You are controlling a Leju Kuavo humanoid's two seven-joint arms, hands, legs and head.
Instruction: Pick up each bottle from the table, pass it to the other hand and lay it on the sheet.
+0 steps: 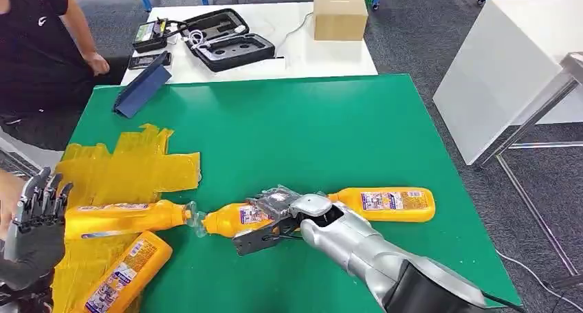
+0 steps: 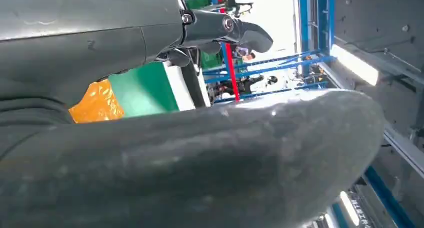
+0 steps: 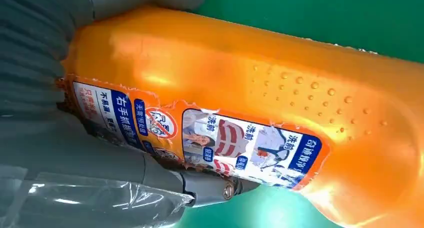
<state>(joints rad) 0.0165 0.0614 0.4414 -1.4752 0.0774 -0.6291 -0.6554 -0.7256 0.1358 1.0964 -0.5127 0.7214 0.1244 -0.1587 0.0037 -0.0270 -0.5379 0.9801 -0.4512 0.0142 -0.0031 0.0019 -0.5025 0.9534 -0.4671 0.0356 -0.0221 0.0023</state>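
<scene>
A green table (image 1: 309, 120) filled the middle of the head view. Low in the centre, the robot's right hand (image 1: 271, 220) lay over an orange bottle (image 1: 237, 219) resting on its side on the green surface. The right wrist view showed the hand's fingers (image 3: 215, 188) wrapped around the bottle's labelled body, so the hand appeared to be grasping it, not yet lifted. The silver right arm reached in from the lower right corner, stretched low across the table.

This looked like the pick-up step. The next move would call for lifting the bottle and carrying it leftward for the hand-over.

The left hand (image 1: 38, 217) waited at the lower left edge, raised, fingers spread and holding nothing, beside the yellow sheet (image 1: 130, 165). Two bottles (image 1: 120, 217) already lay on that sheet. Another bottle (image 1: 388, 204) lay right of the right hand.
</scene>
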